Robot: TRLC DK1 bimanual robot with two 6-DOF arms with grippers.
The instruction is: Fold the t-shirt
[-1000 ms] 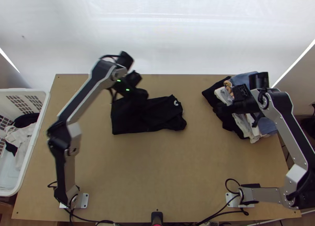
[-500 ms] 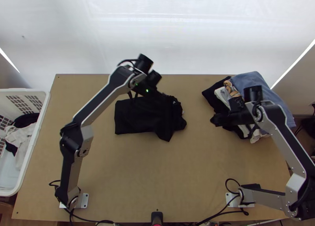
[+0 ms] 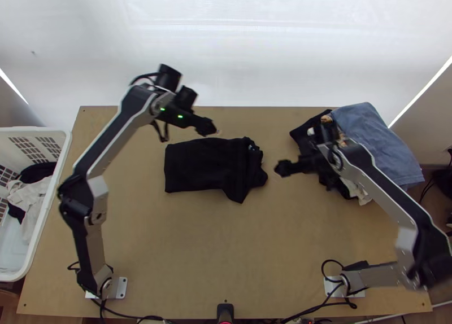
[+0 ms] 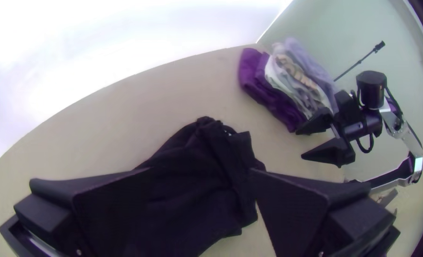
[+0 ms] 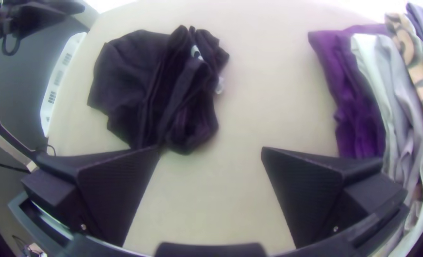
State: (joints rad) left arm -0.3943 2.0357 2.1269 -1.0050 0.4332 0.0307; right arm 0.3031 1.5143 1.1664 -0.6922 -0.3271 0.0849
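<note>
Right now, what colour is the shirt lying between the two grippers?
Black, or nearly so; it shows best in the top view, on the shirt.

t-shirt point(image 3: 200, 165) between basket point(image 3: 45, 211) and clothes pile point(image 3: 377, 140)

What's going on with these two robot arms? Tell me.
A black cloth T-shirt lies partly folded on the light wooden table, its right end rumpled. Nothing grips it: the left gripper hovers near its far edge, jaws open; the right gripper, jaws also open, is between it and a pile of mixed-colour clothes.
</note>
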